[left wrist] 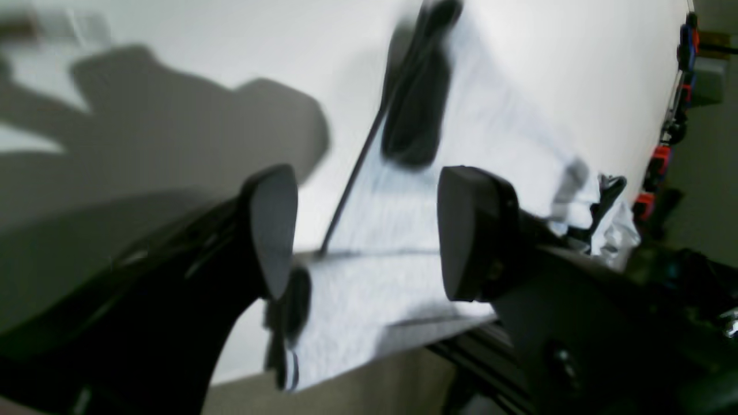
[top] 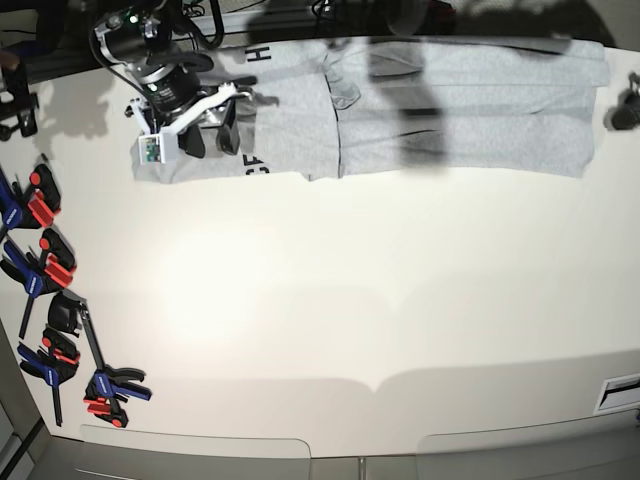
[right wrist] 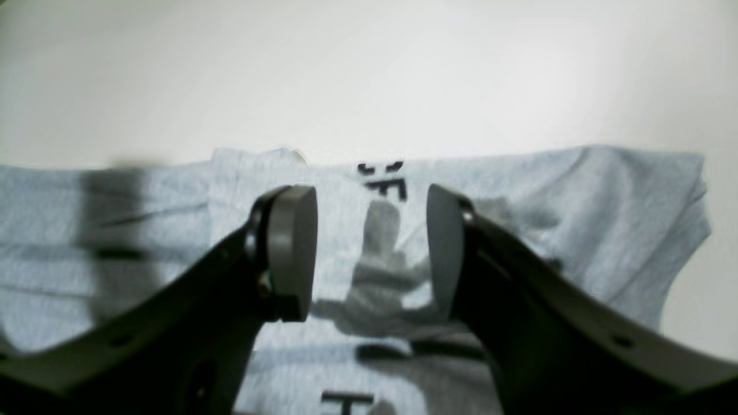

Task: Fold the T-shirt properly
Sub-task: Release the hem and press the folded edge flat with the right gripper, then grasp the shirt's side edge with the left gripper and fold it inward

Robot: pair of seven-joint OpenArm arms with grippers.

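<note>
**T-shirt half-folded at far edge of bench; both arms unloaded**

Right gripper: jaws apart, nothing between the pads. Poised above the T-shirt at its lettered end, cloth visible through the gap, black block capitals showing just beyond and below. No contact evident in the right wrist view; shadow of the jaws falling on the fabric suggests a large clearance.

Left gripper: jaws likewise apart and empty. Held near the opposite end of the garment, by the bench edge, grey cloth lying beyond the pads. View blurred; contact not determinable. Barely visible in the base view, at the right margin.

Garment: laid out as a long grey band along the far side of the bench, one panel doubled over near the lettered end, lettering partly exposed, some rumpling at the fold. Hem end running off toward the left arm.

Clamps, red and blue, grouped at the bench margin well apart from the shirt.

Judgement on step: lengthwise fold apparently made, crosswise fold outstanding. Next move likely to require lowering onto a corner or edge at each end, closing on a single thickness of layers, lifting evenly and carrying one end across. Risk of dragging the doubled panel out of line if only one layer caught.
</note>
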